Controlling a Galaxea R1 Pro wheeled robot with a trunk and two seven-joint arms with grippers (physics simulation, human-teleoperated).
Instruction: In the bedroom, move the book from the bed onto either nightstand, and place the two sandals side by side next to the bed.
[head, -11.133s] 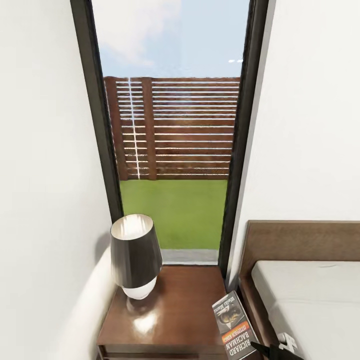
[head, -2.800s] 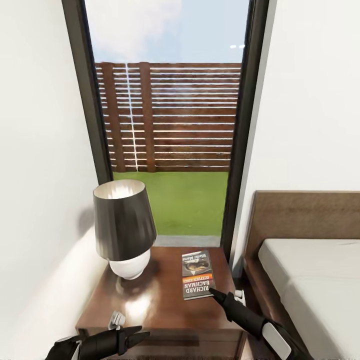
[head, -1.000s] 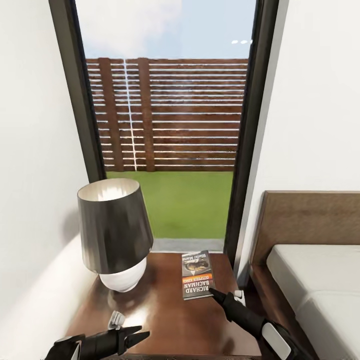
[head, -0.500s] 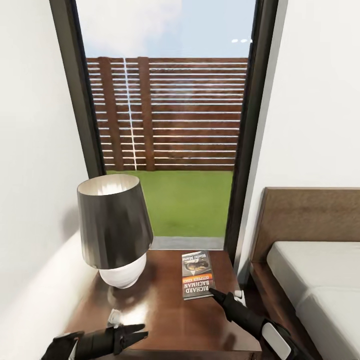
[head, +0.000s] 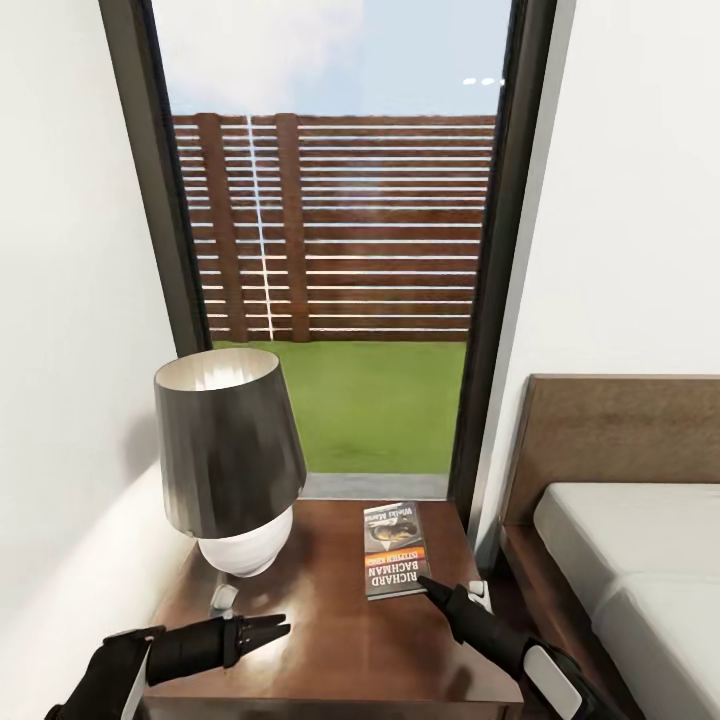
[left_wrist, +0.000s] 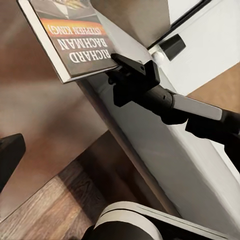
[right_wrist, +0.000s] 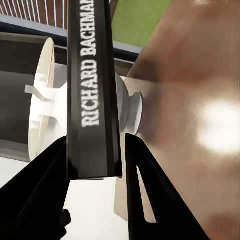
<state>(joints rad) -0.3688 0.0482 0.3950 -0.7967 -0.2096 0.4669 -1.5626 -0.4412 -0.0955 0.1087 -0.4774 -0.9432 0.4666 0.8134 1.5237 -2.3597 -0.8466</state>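
Observation:
The book (head: 397, 551), dark with an orange band and "RICHARD BACHMAN" lettering, is held above the right part of the glossy reddish-brown nightstand (head: 330, 620), beside the bed (head: 630, 570). My right gripper (head: 428, 584) is shut on the book's near corner. The right wrist view looks along the book's edge (right_wrist: 93, 100), with a black finger (right_wrist: 47, 190) on each side. In the left wrist view the same grip (left_wrist: 116, 70) holds the book (left_wrist: 75, 45). My left gripper (head: 272, 630) hovers open over the nightstand's front edge. The sandals are out of view.
A lamp (head: 228, 455) with a dark shade and white base stands on the nightstand's left half. Behind is a tall dark-framed window (head: 340, 250), with white walls on both sides. The brown headboard (head: 620, 430) rises at right. Wood-plank floor (left_wrist: 50, 210) lies below.
My left gripper has lifted and moved forward over the nightstand's front edge. The book and my right gripper have stayed in place.

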